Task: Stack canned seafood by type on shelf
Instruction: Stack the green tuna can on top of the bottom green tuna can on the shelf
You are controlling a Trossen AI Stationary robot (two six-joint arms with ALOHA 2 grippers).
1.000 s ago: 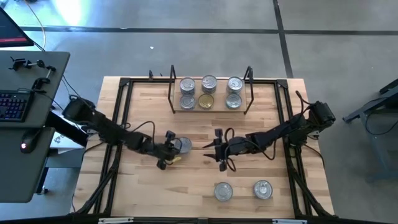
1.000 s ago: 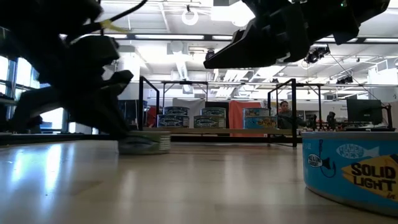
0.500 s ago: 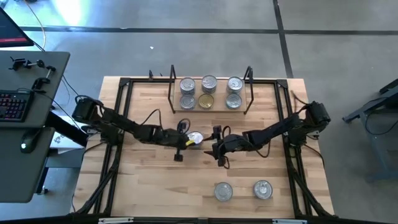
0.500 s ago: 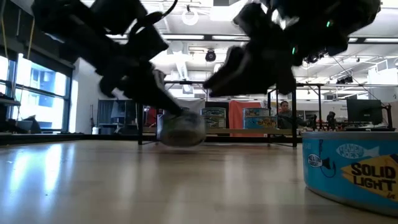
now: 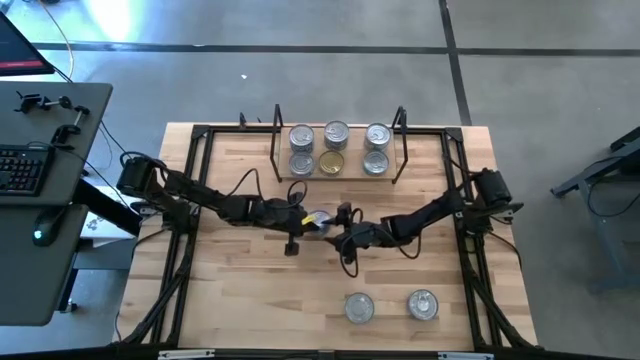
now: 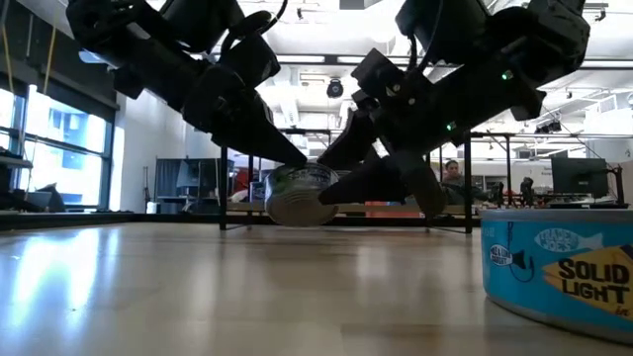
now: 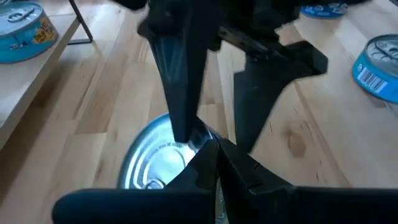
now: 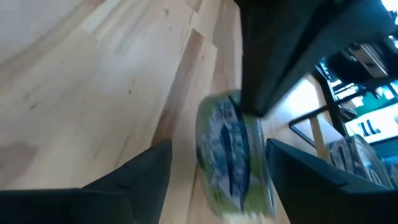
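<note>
**Tin carried to bench centre, both grippers meeting**

Since the earlier frame, the left gripper [image 5: 303,222], clamped on a silver-lidded tin [image 5: 318,219], moved rightward; the right gripper [image 5: 343,232], fingers apart, closed in beside it. Six tins occupy the shelf [image 5: 340,176]; two stand near the bench's front edge.

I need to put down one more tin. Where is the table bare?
Bare wood lies along the table's front left, beside the two loose tins, and at its right side behind them. The middle is crowded: the left gripper holds a tin with the right gripper closing on it. The shelf carries six tins.
</note>
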